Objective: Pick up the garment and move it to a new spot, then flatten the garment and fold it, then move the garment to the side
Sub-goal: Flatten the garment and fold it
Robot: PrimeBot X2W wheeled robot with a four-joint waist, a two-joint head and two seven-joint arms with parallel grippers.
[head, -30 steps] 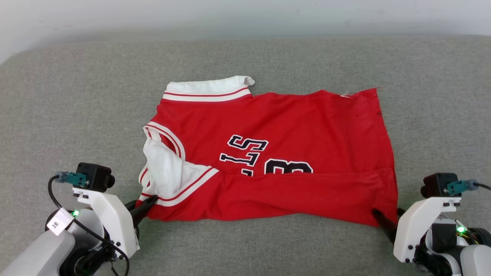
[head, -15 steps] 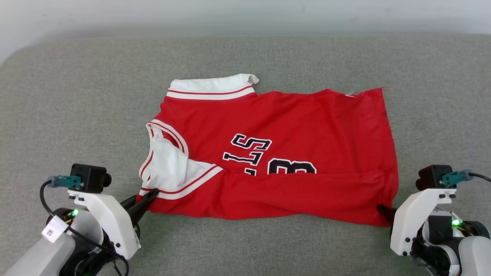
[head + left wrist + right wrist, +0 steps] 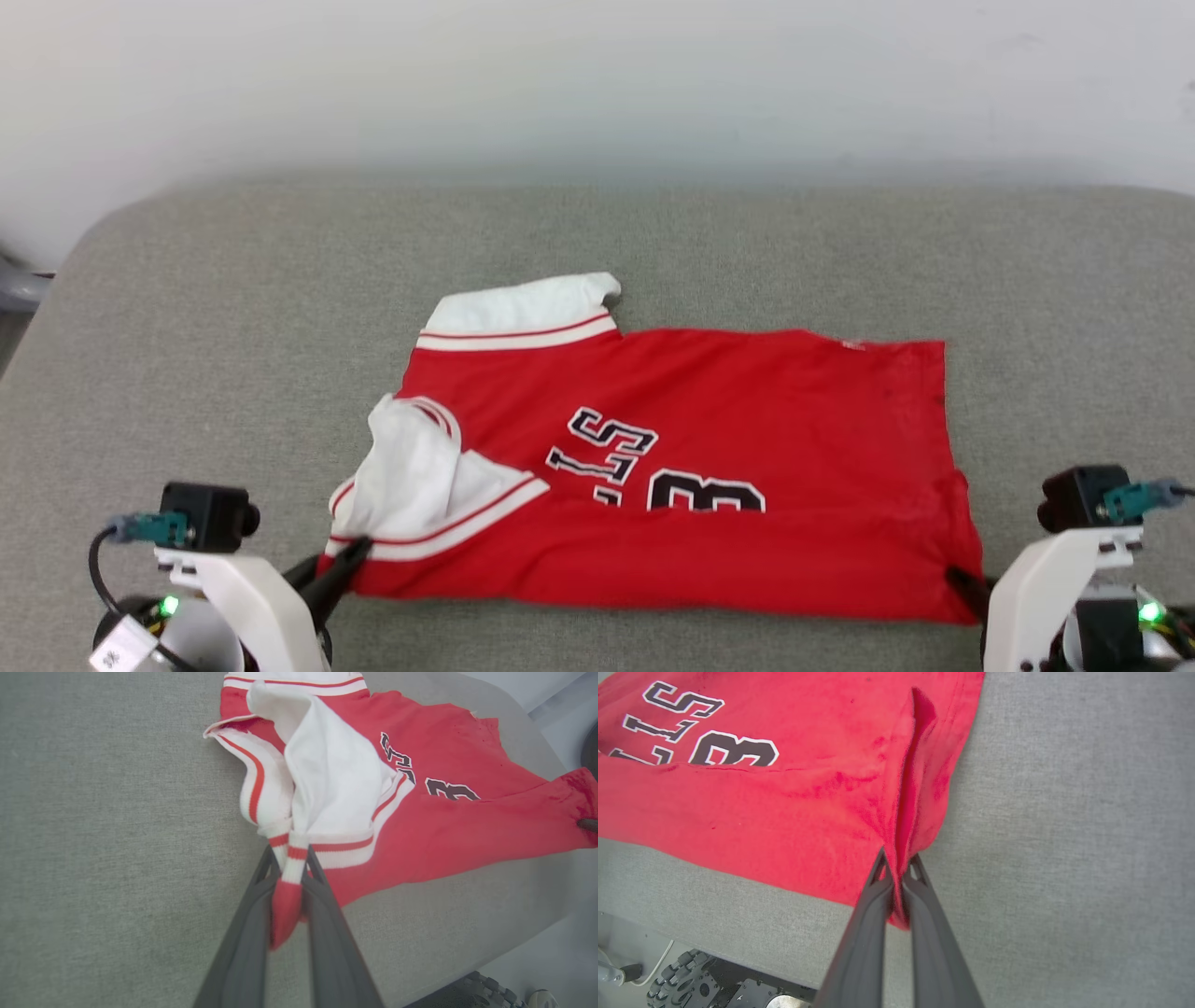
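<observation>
Looking down on a grey fabric-covered worktop [image 3: 233, 327], with a red soft-cloth jersey shirt with white short sleeves [image 3: 747, 420] spread across it, nearer the worktop's front edge than its back. Lying mostly flat, with the front strip folded up over the lower half of the black white-edged lettering [image 3: 653, 467].

Got the left tool [image 3: 359, 553] at the worktop's front left, pinched almost shut on the shirt. Squeezing the white-and-red striped sleeve trim [image 3: 327, 847] between two long dark fingers [image 3: 252, 914], with a tongue of red cloth poking back between them. Drawing that white sleeve into a bunched fold above the tips.

Over at the worktop's front right now: right tool [image 3: 963, 583] clamped fully shut on the red hem corner, with a sharp crease running away from the tips across the cloth.

Seeing the far sleeve [image 3: 523, 313] flat toward the worktop's back, striped band showing. Plain pale wall [image 3: 597, 84] beyond the worktop's back edge. Glimpsing black ridged wheels [image 3: 682, 980] below the worktop's front edge in the right wrist view.
</observation>
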